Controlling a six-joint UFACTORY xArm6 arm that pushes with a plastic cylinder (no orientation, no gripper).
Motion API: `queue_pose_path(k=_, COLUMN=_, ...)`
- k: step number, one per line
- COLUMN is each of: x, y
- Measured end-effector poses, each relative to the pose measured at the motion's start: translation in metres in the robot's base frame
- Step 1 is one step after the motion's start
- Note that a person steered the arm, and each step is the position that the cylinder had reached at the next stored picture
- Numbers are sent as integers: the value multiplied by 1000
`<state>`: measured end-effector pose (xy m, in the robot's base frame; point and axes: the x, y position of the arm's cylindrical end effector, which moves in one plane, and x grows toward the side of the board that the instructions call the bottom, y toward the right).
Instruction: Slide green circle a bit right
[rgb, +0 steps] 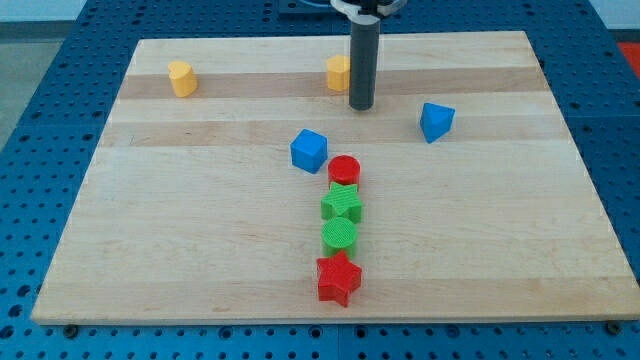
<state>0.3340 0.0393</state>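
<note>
The green circle (340, 235) lies on the wooden board (180, 220) in a vertical column of blocks near the middle. Above it is a green star (342, 205), then a red circle (344, 171). Below it is a red star (338, 279). The four blocks touch or nearly touch. My tip (361, 104) is at the view's top, well above the column, far from the green circle. It stands just right of a yellow block (339, 72).
A blue cube (309, 150) sits just up-left of the red circle. A blue block (436, 121) lies to the right of my tip. Another yellow block (182, 78) sits at the top left. The board lies on a blue perforated table.
</note>
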Motion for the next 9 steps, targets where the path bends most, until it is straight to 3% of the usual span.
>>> queue_pose_path(k=1, x=-19, y=-3)
queue_pose_path(k=4, x=-10, y=-20)
queue_pose_path(k=6, x=42, y=-81)
queue_pose_path(k=9, x=50, y=-153)
